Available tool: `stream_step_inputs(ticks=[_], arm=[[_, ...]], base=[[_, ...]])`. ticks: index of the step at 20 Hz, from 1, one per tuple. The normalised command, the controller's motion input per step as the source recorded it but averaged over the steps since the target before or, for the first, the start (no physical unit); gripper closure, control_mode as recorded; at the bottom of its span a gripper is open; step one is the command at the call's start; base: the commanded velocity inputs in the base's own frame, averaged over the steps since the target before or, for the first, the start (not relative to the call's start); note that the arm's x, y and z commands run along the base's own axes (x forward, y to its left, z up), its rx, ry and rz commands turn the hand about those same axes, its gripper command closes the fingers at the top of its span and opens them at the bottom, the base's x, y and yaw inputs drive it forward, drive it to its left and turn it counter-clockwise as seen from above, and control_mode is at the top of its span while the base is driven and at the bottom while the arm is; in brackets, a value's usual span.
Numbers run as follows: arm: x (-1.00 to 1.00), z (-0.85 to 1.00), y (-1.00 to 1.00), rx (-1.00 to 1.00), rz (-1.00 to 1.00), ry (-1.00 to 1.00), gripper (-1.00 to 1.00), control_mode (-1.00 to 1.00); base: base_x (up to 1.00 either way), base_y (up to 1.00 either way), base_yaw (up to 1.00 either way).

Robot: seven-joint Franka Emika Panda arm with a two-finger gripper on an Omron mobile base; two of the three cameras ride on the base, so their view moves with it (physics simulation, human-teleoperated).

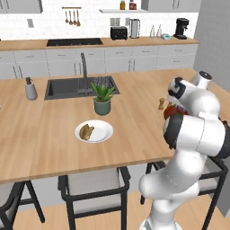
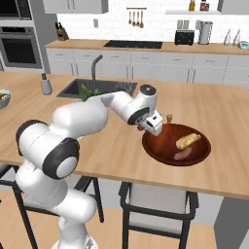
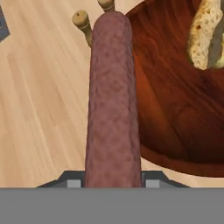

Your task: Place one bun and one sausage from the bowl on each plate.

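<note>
The hand (image 2: 146,127) is held at the near-left rim of the wide, shallow, dark reddish-brown wooden bowl (image 2: 160,151), narrowed on a long reddish-brown sausage (image 3: 113,100). In the hand view the sausage runs straight out from between the finger tips, over the bowl rim and the pale wooden table (image 3: 43,109). A slender wooden pepper mill (image 2: 169,118) stands just behind the bowl.

One pale golden bun (image 2: 187,140) and a second brown sausage (image 2: 183,155) lie inside the bowl, close together. The round white plate (image 1: 104,131) is seen in the left base view, well apart from the bowl, near the potted green plant (image 1: 102,96); a tan bun-like item (image 1: 86,131) lies on it. A second plate cannot be made out.

Risks are judged as follows:
- The sausage appears gripped near one end, so most of its length overhangs. A swing of the arm could pivot or slip it from the grip, dropping it on the table.
- The pepper mill stands close to the lifting path and could be knocked over.
- On the way to the plate, the potted plant could be brushed.
- A round sausage released on the shallow plate could roll off or push the item on it.
</note>
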Motion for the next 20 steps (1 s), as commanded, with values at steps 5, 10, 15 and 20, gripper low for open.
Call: stream_step_inputs(ticks=[5, 10, 15, 20], arm=[[-0.53, 0.75, 1.00, 0.00, 0.13, 0.08, 1.00, -1.00], [-0.28, 0.35, 1.00, -0.01, 0.15, 0.12, 1.00, -1.00], [0.02, 0.04, 1.00, 0.00, 0.14, 0.23, 1.00, -1.00], [0.08, -0.07, 1.00, -0.02, 0.12, 0.21, 1.00, -1.00]], base=[[0.00, 0.00, 0.00], [0.00, 0.00, 0.00], [0.00, 0.00, 0.00], [0.00, 0.00, 0.00]])
